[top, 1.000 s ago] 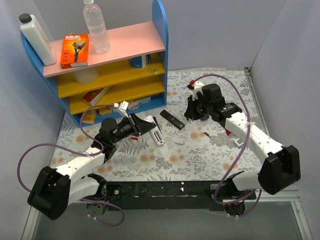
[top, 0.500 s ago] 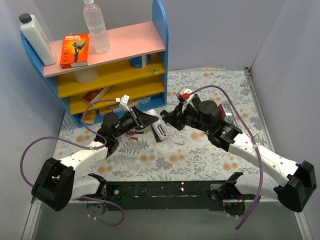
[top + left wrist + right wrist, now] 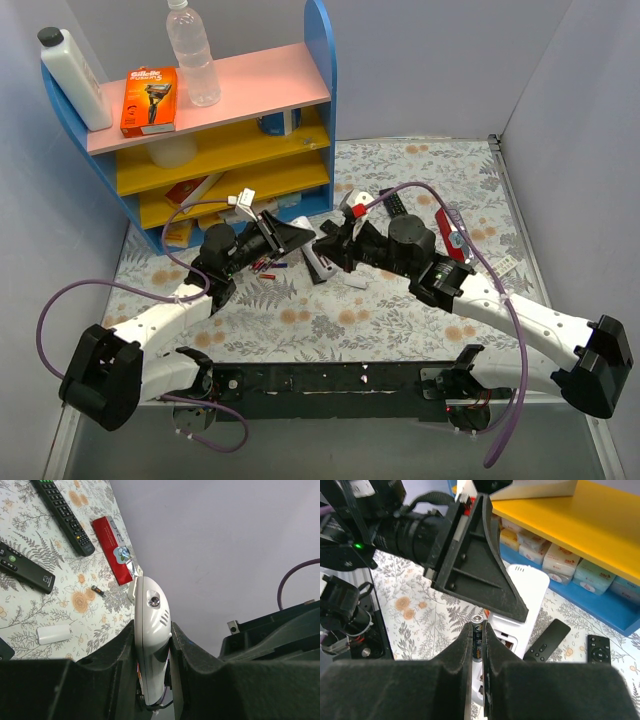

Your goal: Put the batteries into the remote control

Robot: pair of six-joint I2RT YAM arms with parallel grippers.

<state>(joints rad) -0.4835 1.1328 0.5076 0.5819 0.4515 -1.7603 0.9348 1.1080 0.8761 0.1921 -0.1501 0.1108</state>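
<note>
My left gripper is shut on a white remote control and holds it tilted over the floral mat. In the left wrist view the remote sits edge-on between the fingers. My right gripper is right beside it, shut on a small dark battery with yellowish print, held upright. Below the right gripper lies the remote's open battery bay. Another small battery lies on the mat. A white battery cover lies next to the remote.
A blue shelf unit with boxes stands at the back left. Red and blue cells lie under the left gripper. Black remotes and a red package lie on the mat behind the right arm.
My right arm has swung from the back right to the middle, bringing the battery up to the white remote. My left gripper has shifted slightly with the remote in it.
</note>
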